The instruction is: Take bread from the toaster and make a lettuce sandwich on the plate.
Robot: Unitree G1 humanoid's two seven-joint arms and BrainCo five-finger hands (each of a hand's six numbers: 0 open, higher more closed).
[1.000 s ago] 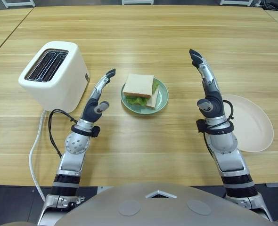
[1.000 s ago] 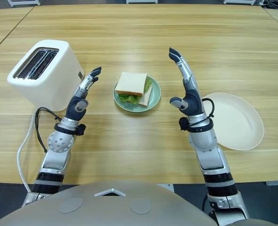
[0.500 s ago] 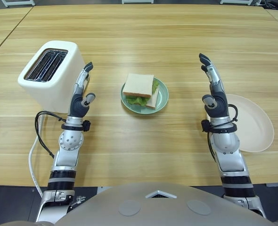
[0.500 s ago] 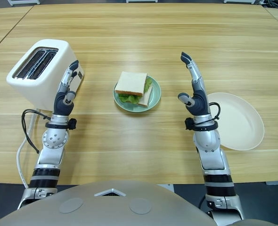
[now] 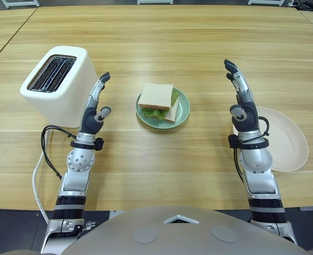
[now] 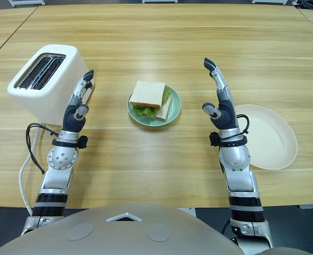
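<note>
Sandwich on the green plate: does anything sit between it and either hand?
Nothing visible does. Only bare wooden table lies between the white-bread lettuce sandwich on the round green plate and the open left hand and right hand. The white toaster stands outside the left hand, the cream plate outside the right.

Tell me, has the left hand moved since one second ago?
Yes. The left hand has swung away from the green plate and toward the toaster, which has stayed put.
</note>
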